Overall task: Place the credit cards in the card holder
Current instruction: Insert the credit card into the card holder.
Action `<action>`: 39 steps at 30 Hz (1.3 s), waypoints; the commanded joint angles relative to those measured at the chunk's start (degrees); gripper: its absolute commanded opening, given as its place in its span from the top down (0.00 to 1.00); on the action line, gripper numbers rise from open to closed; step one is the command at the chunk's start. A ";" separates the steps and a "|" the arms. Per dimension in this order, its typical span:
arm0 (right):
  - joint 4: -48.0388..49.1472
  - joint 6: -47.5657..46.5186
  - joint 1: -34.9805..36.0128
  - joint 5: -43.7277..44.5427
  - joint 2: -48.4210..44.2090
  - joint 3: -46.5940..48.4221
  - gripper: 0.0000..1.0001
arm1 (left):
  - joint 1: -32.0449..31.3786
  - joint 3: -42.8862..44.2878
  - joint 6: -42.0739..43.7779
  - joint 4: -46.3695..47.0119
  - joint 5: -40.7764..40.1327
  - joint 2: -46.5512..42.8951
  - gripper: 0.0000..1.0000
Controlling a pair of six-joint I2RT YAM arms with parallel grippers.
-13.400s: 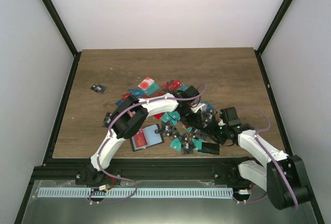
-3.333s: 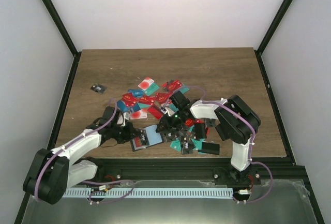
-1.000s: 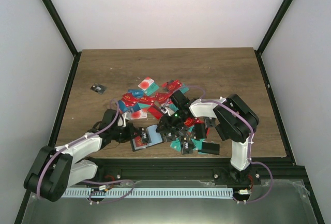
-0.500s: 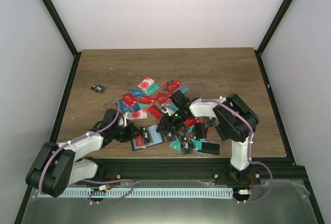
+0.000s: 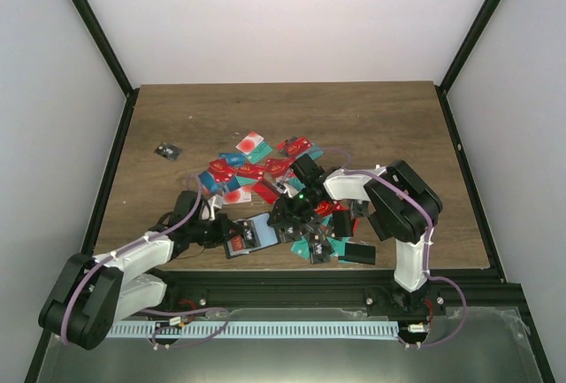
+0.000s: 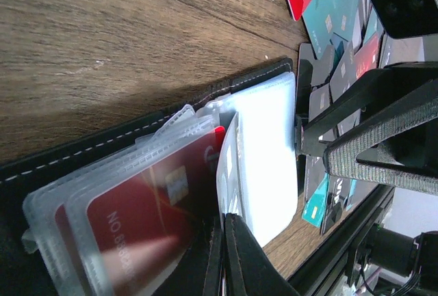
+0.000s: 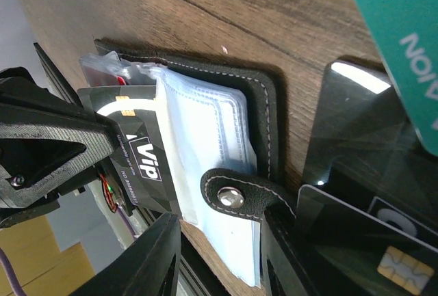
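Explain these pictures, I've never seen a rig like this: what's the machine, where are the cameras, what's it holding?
Two white robot arms are bolted to the near edge of a brown wooden table. One picture looks down from above; the others come from a camera on each wrist. A heap of thin red, teal and blue plastic credit cards lies mid-table. At its near edge lies an open small black bifold card holder with clear pockets, one holding a red card. The left gripper is shut, pinching a clear pocket leaf. The right gripper is open around the holder's clasp tab.
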 commanded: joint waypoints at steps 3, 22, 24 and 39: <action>-0.83 1.35 0.66 8.08 4.83 -2.05 0.64 | -0.54 -1.29 -1.01 -1.41 -1.47 -0.14 0.96; -0.46 1.45 0.66 8.00 5.03 -3.00 0.66 | -4.52 -0.28 -6.40 9.87 -3.67 7.79 0.96; -0.31 1.45 0.62 7.92 4.97 -3.00 0.66 | -4.95 -0.06 -6.80 10.38 -4.24 8.52 0.96; 2.02 3.19 0.40 5.65 4.67 -2.56 0.67 | -7.51 -0.23 -11.40 18.05 -5.63 14.88 0.96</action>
